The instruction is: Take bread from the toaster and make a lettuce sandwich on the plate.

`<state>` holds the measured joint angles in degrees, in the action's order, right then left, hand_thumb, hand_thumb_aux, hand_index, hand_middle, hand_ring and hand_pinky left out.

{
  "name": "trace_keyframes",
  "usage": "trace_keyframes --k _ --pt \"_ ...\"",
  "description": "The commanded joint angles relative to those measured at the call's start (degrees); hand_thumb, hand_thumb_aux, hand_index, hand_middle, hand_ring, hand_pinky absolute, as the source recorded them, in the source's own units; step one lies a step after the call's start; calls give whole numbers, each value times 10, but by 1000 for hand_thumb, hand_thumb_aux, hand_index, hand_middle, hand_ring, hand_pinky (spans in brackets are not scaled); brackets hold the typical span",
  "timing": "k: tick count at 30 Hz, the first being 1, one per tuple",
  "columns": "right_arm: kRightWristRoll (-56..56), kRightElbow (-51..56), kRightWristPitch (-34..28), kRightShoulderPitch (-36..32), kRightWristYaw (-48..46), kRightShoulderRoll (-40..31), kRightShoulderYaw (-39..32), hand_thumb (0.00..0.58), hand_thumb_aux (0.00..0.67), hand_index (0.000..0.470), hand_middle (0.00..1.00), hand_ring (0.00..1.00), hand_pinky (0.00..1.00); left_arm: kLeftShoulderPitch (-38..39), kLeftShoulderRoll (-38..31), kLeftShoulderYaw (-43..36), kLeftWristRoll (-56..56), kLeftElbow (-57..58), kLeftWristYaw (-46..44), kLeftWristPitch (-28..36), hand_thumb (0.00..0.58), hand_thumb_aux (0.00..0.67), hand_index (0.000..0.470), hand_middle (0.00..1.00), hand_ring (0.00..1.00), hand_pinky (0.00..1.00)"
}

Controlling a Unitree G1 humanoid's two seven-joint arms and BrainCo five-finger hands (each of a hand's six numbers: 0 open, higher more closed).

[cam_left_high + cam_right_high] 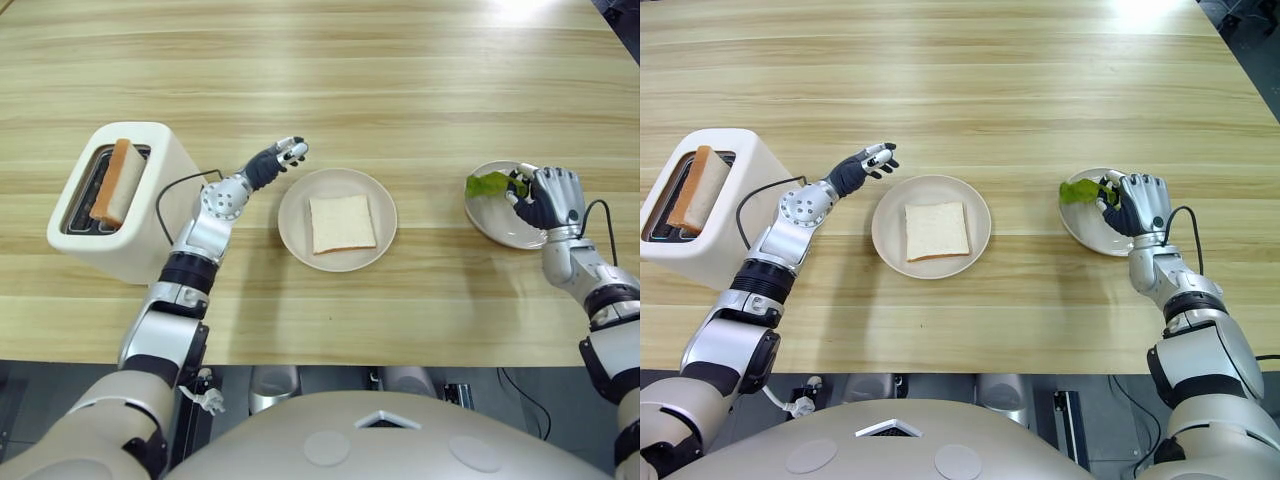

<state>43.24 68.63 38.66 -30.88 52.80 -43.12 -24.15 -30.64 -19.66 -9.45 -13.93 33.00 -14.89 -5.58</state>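
A cream toaster (150,215) stands at the left with one slice of bread (116,180) sticking out of a slot. On the cream plate (337,254) in the middle lies a white bread slice (342,223). My left hand (280,158) hovers between toaster and plate, just beyond the plate's far left rim, open and holding nothing. To the right, my right hand (546,195) is over a small white dish (495,226), shut on a green lettuce leaf (487,184) that hangs over the dish's left rim.
A black cable (175,185) loops from my left wrist to the forearm above the wooden table (380,80). The table's near edge runs just below the plate and dish.
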Motion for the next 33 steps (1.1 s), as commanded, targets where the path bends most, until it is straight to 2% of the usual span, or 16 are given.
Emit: trace_keyframes --k 1,8,14,15,16,21,26,33 --pt "-8 -40 23 -11 4 -1 11 580 670 460 1000 1000 1000 24 -22 35 3 -50 33 -7 0 0 0 227 227 227" --pt "-6 -177 45 -22 -12 3 29 580 670 460 1000 1000 1000 97 -47 118 38 -206 59 16 0 0 0 224 224 224" --pt "10 -245 52 -34 -66 57 9 580 670 460 1000 1000 1000 193 -39 161 60 -416 55 62 0 0 0 216 216 216" --pt "19 -243 54 -40 -77 70 -1 580 670 460 1000 1000 1000 209 -37 163 60 -451 55 73 0 0 0 43 43 43" --pt "28 -239 55 -46 -85 81 -9 580 670 460 1000 1000 1000 223 -37 164 57 -482 55 84 0 0 0 0 0 0" --pt "69 -190 55 -90 -109 135 -54 580 670 460 1000 1000 1000 296 -49 182 11 -626 57 124 0 0 0 0 0 0" --pt "99 -104 47 -140 -98 194 -94 580 670 460 1000 1000 1000 337 -51 221 -70 -699 87 147 0 0 0 0 0 0" --pt "118 -33 38 -172 -83 243 -133 580 670 460 1000 1000 1000 370 -63 299 -123 -672 128 129 0 0 0 0 0 0"
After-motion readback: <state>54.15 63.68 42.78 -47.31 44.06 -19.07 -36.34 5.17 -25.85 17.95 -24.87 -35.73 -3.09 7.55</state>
